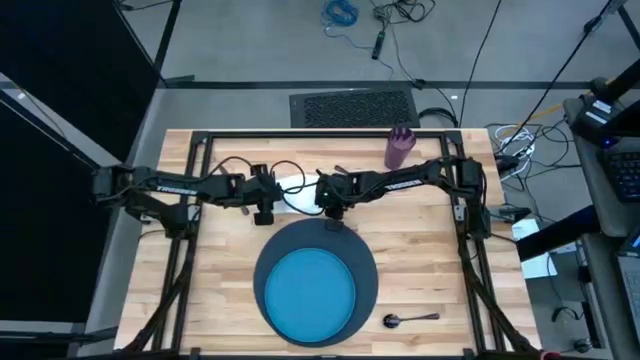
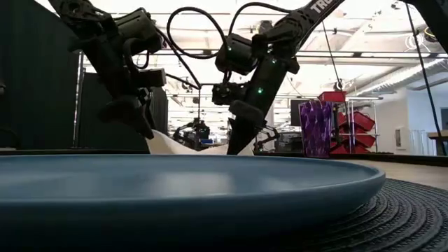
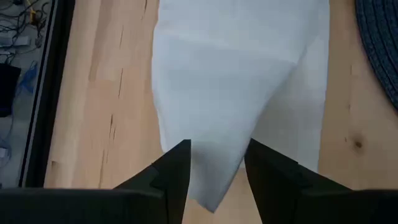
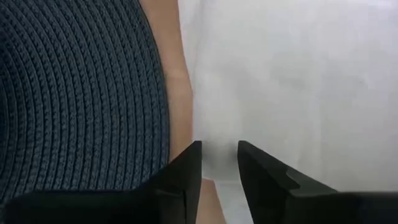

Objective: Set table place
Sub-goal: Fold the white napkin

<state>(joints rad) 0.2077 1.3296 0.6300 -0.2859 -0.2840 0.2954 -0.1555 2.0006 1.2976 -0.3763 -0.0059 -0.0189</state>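
A white napkin (image 1: 297, 190) lies on the table (image 1: 420, 250) just beyond the dark woven charger (image 1: 365, 262), which carries the bright blue plate (image 1: 310, 292). My left gripper (image 1: 265, 212) is at the napkin's left end and is shut on it. My right gripper (image 1: 335, 210) is at the napkin's right end, beside the charger's far rim, also shut on the cloth. A purple cup (image 1: 400, 147) stands upright at the far edge. A dark spoon (image 1: 408, 319) lies on the table to the right of the charger. My left gripper pinches the napkin's left end (image 3: 217, 177) between its two fingers, coming from above at a slant. The cloth rises in a tented fold toward the fingers (image 3: 177, 165). In the low view both ends are lifted and the cloth sags between them. My right gripper pinches the napkin's edge nearest the charger (image 4: 219, 163) between its two fingers (image 4: 189, 165), which point down from above. One layer or several, I cannot tell. The cloth around the fingers is raised off the table.
Black frame bars (image 1: 200, 150) run along the table's far edge and sides. Bare wood lies left and right of the charger. Cables and equipment sit on the floor beyond the right edge (image 1: 520, 150).
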